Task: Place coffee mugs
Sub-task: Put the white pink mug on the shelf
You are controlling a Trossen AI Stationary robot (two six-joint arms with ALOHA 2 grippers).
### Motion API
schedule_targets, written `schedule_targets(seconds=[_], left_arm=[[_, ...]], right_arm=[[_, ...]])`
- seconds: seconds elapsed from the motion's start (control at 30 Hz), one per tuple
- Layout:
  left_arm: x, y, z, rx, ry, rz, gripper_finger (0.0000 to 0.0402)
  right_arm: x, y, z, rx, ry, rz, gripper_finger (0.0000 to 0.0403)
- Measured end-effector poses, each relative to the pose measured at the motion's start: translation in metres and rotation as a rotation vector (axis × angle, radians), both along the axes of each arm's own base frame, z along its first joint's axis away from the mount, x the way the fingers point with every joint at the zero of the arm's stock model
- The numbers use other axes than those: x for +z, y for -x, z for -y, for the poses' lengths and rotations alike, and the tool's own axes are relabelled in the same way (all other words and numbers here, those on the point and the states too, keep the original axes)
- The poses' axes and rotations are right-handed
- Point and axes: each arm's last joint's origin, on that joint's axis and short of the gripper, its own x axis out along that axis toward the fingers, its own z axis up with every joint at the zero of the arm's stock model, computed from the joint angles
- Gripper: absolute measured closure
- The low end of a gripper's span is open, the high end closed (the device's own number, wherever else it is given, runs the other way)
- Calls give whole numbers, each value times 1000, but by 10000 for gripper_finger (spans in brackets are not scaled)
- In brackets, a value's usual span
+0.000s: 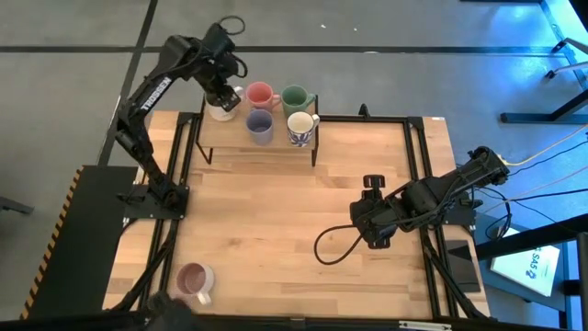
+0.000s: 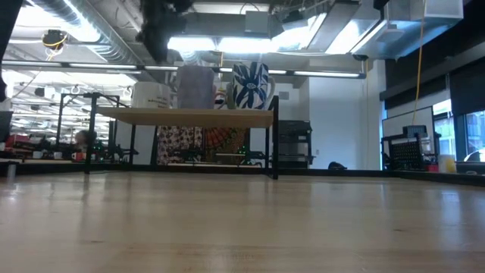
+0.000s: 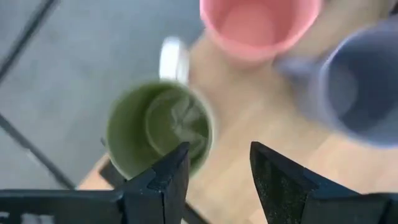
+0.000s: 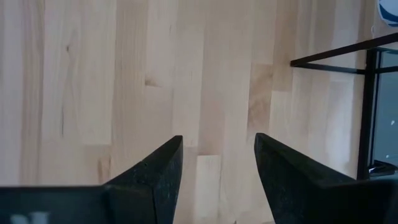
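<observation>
I have the left hand (image 1: pixel 223 96) over the far left end of the raised shelf (image 1: pixel 276 145) at the desk's far edge, fingers (image 3: pixel 163 180) spread apart with nothing between them, hanging just above the cream mug with the olive-green inside (image 3: pixel 158 129). That mug stands upright at the shelf's left corner, its handle pointing right and toward the far edge. Just beside it along the far edge I see the pink mug (image 1: pixel 260 95), then the dark green mug (image 1: pixel 295 98); in front of those stand the lavender mug (image 1: pixel 259 125) and the white mug with the blue pattern (image 1: pixel 301 128), all on the shelf and close together. The beige-pink mug (image 1: pixel 194 280) sits well apart, alone near the desk's (image 1: pixel 276 230) near left corner. My right hand (image 1: pixel 374 186) waits well above the desk's right side, fingers spread and holding nothing.
</observation>
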Motion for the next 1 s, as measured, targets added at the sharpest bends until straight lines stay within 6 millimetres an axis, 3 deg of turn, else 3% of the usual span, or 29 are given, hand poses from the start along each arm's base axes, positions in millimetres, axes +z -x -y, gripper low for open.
schedule_targets(seconds=[0.1,0.23,0.43,0.53,0.7,0.87,1.0], left_arm=[[22,0,22,-83,16,160,240],[50,4,76,-250,86,373,240],[72,18,167,-490,157,493,240],[70,27,204,-531,230,492,240],[43,29,256,-571,334,355,240],[-16,19,307,-685,395,94,240],[-65,15,341,-770,410,-19,238]], right_arm=[[0,0,0,16,7,-4,219],[0,1,1,42,22,-17,219],[-1,2,2,83,53,-41,219],[-1,3,2,96,65,-48,219],[-1,3,2,106,68,-48,219],[0,2,2,106,64,-41,219],[0,1,1,105,60,-35,219]])
